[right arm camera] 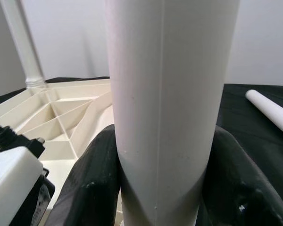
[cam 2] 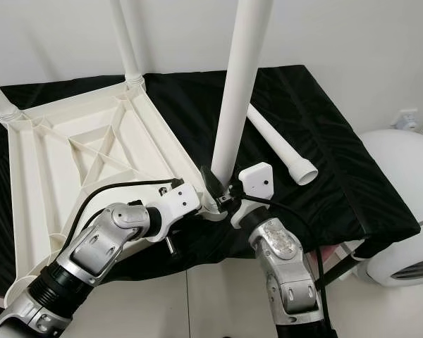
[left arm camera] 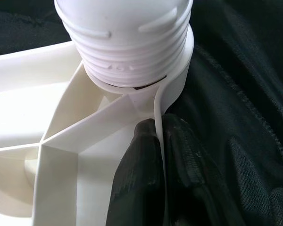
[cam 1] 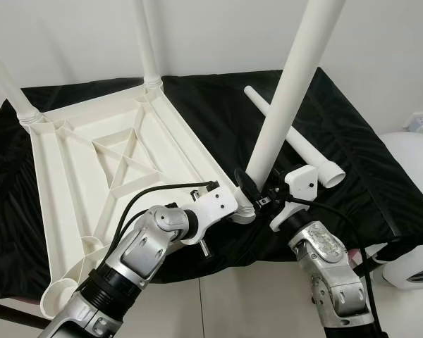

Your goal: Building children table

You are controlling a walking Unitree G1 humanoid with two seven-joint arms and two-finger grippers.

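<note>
Right end effector (cam 1: 257, 191) clamped around base of upright white table leg (cam 1: 289, 91), black fingers (right arm camera: 92, 188) pressed against both sides. Left end effector (left arm camera: 160, 155) pinched on edge wall of upturned white tabletop (cam 1: 92, 183), right beside threaded corner socket (left arm camera: 132, 52) receiving that leg. Tabletop resting on black cloth (cam 1: 352, 141). Loose leg (cam 1: 296, 141) lying on cloth nearby.
</note>
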